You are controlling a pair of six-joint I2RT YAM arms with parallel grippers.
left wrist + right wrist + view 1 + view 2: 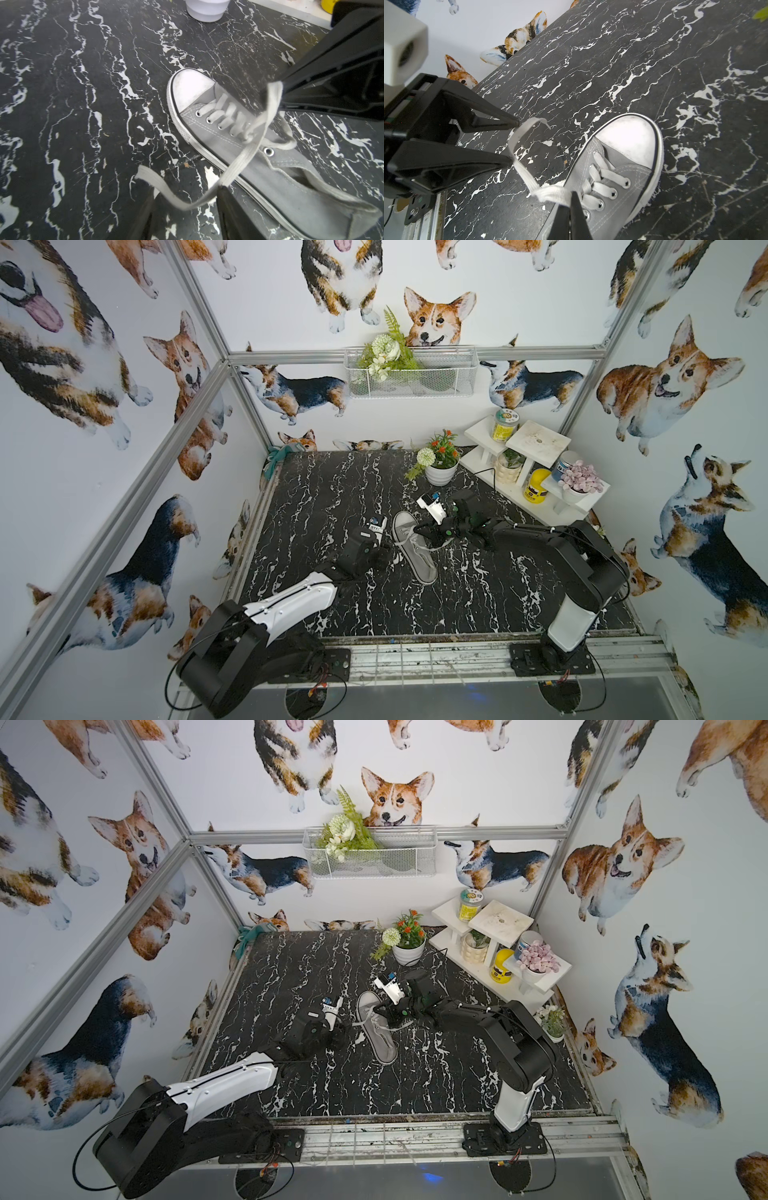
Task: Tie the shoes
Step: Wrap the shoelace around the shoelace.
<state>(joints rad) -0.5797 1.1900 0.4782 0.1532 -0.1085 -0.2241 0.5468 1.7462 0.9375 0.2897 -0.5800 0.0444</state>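
A grey sneaker with a white toe cap lies on the black marble table, toe towards the back. My right gripper is shut on a white lace just over the eyelets, beside the shoe. That lace runs from there to my left gripper. The left jaws stand apart, the lace draped loosely between them and resting against one finger. Its free end curls past the fingertips. Another lace strand lies across the shoe.
A white flower pot stands behind the shoe. A white stepped shelf with jars and small plants fills the back right corner. A wire basket hangs on the back wall. A teal cloth sits at the back left corner.
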